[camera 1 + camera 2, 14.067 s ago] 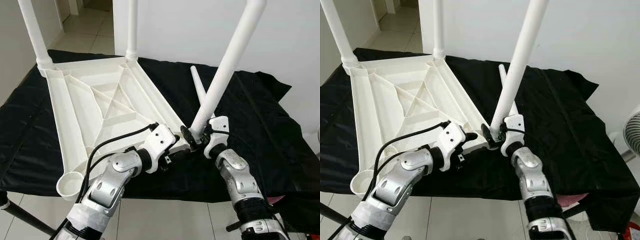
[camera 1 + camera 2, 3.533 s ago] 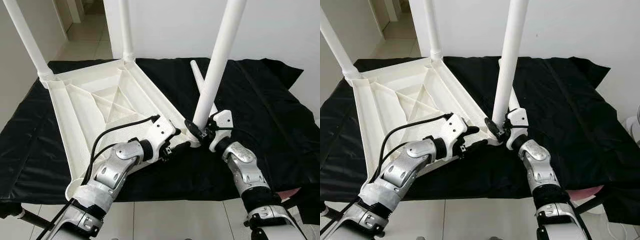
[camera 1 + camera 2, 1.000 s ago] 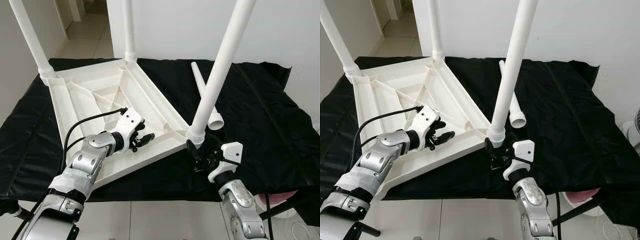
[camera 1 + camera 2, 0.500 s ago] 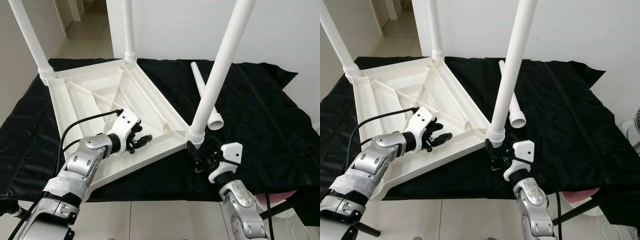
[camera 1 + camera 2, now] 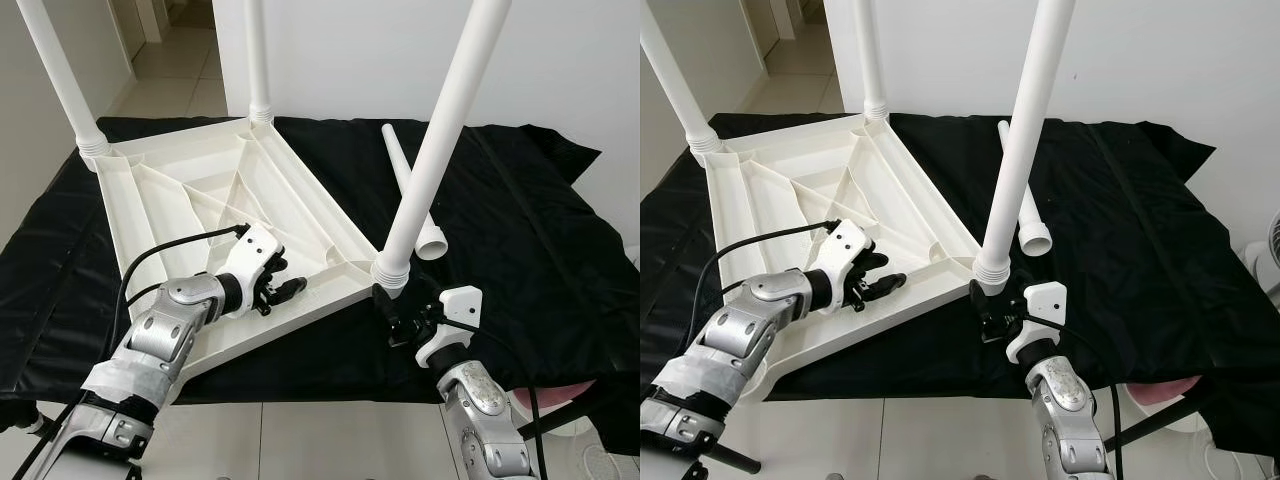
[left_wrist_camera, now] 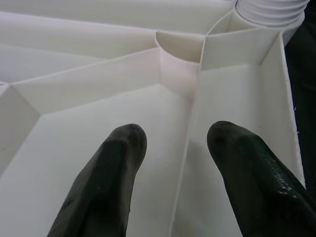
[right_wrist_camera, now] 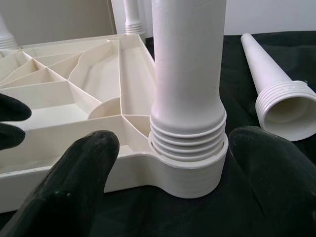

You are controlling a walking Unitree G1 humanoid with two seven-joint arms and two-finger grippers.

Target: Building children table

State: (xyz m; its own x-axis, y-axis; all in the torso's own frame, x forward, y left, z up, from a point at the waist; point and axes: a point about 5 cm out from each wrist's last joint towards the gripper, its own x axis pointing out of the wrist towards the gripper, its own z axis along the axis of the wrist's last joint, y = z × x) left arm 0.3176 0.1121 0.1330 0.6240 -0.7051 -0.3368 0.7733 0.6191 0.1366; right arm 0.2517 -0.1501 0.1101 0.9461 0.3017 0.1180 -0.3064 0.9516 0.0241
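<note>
A white children's table top (image 5: 180,190) lies upside down on a black cloth. Three white legs stand in its corners; the nearest leg (image 5: 445,120) rises from the near right corner, slightly tilted. Its threaded base (image 7: 187,133) sits in the corner socket. My right gripper (image 5: 390,318) is open just in front of that socket, its fingers (image 7: 74,187) spread to either side of the base without touching. My left gripper (image 5: 286,277) hovers open over the ribbed underside near the front edge, holding nothing. A fourth leg (image 5: 405,180) lies loose on the cloth behind.
The black cloth (image 5: 520,250) covers the whole work surface and hangs over its front edge. Tiled floor (image 5: 330,440) shows below. A white wall stands close behind, and a fan (image 5: 1272,250) is at the far right.
My left gripper has moved down and back to the left over the table's underside, away from the near right corner. My right gripper stays open by the leg's base.
</note>
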